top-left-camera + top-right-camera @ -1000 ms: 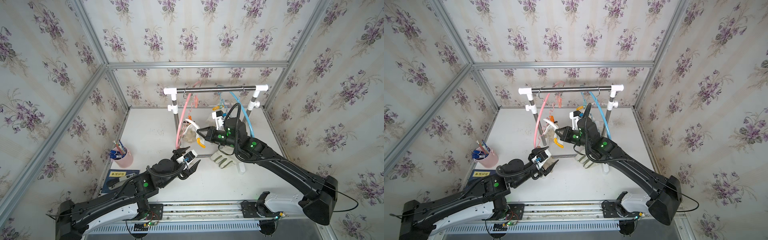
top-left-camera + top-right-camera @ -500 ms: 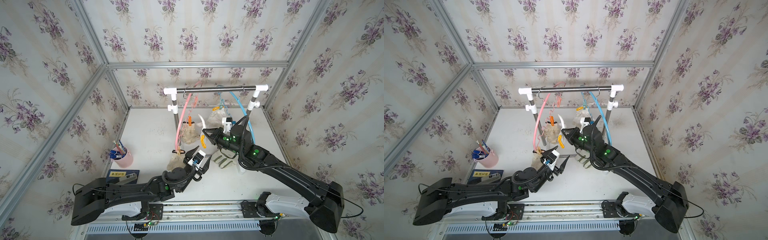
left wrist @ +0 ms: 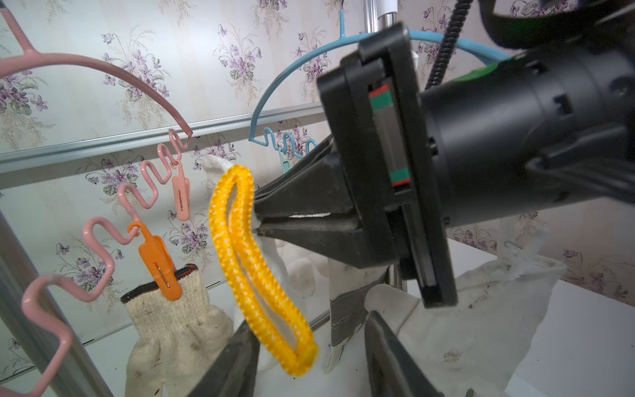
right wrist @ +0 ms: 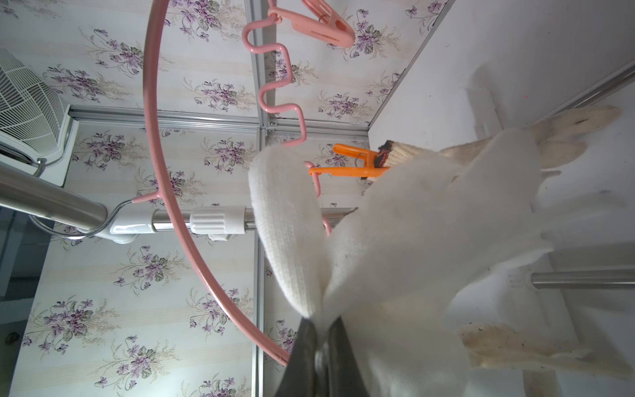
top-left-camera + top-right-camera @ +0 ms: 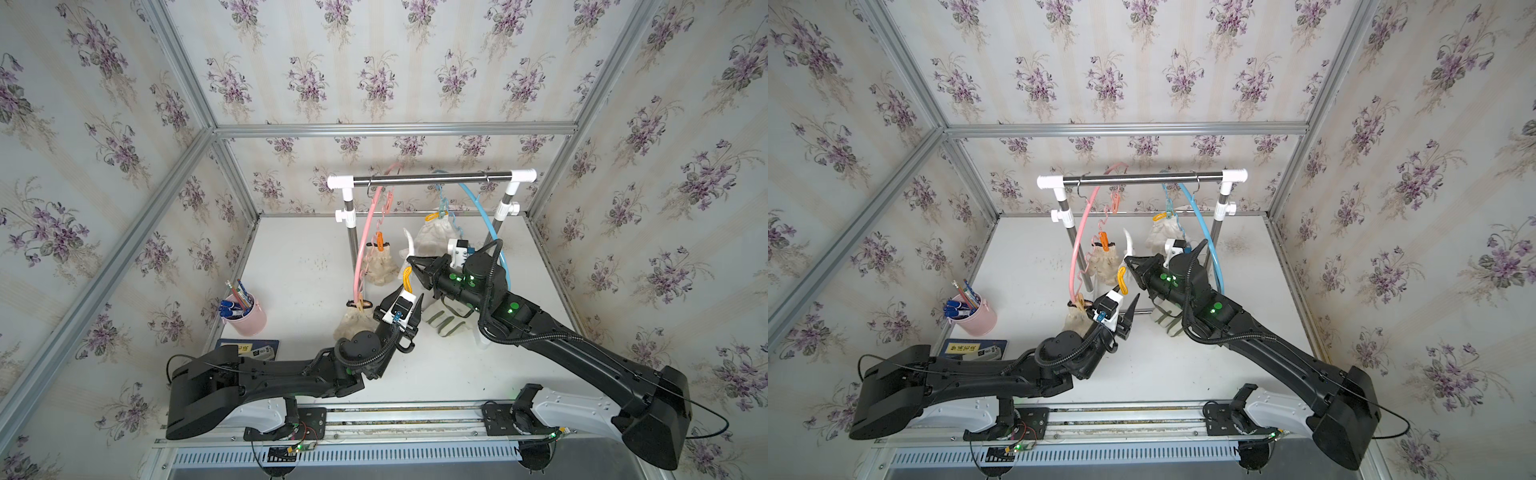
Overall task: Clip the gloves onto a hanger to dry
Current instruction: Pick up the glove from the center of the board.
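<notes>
Floral-papered booth, white bench (image 5: 291,266). Nearest, left hand (image 3: 309,326) half spread, gripping nothing, fingers (image 3: 237,361) flanking yellow cuff (image 3: 240,257) of white glove (image 4: 412,223). Beyond, right hand (image 4: 318,323) clamped tight on that glove, mid-bench, off the surface. Flat at 4 o'clock of left hand, canvas glove (image 5: 446,322). Toward 12 o'clock, cream gloves (image 5: 380,266) pegged on pink hanger (image 5: 361,245), pale glove (image 5: 432,237) on blue hanger (image 5: 484,216), both hung from rail (image 5: 432,178).

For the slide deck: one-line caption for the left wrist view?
Right jaws shut on a yellow-cuffed white glove, left jaws open close by; cream glove clipped to the pink hanger.
</notes>
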Robot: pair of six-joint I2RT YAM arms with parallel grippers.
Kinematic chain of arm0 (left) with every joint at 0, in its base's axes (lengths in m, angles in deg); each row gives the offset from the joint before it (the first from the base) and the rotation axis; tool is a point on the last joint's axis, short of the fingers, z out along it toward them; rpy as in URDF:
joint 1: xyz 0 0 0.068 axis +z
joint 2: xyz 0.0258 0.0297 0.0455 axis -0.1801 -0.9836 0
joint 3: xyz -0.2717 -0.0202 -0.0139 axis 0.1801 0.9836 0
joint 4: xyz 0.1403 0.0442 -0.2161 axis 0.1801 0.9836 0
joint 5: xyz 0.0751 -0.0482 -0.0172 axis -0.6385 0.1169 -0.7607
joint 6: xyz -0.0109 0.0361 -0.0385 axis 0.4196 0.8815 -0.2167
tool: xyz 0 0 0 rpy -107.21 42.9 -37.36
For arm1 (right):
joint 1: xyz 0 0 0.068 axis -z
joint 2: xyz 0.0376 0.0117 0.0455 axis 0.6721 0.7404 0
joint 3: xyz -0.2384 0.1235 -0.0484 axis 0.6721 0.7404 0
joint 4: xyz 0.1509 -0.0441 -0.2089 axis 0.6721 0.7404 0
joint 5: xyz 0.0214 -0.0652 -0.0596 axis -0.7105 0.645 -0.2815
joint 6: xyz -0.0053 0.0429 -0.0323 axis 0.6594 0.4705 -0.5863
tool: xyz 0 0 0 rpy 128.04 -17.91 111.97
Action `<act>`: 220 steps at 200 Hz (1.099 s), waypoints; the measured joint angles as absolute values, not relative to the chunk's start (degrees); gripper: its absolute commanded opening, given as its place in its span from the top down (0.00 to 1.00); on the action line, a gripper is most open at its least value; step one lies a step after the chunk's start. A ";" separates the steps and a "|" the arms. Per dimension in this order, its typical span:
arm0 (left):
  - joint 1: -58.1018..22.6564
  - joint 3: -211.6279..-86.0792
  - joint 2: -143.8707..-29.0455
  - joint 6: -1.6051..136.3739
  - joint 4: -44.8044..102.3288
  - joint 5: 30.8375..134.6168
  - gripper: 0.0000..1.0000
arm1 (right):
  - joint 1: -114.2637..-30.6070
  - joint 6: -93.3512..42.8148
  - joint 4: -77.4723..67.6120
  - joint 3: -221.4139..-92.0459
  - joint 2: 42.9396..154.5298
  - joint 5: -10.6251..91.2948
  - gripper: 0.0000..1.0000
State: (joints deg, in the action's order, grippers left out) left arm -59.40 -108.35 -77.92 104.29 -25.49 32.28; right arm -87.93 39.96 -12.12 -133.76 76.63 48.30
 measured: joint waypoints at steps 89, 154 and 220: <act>-59.38 -109.51 -79.54 106.47 -28.27 28.81 0.74 | -87.93 42.58 -12.73 -131.50 74.99 47.73 1.00; -59.29 -110.10 -77.18 108.16 -26.10 28.59 1.00 | -87.93 43.28 -12.91 -130.70 73.94 47.75 0.94; -59.25 -111.82 -59.78 108.16 -3.52 34.79 0.99 | -87.97 34.71 -10.13 -133.71 71.52 50.36 0.40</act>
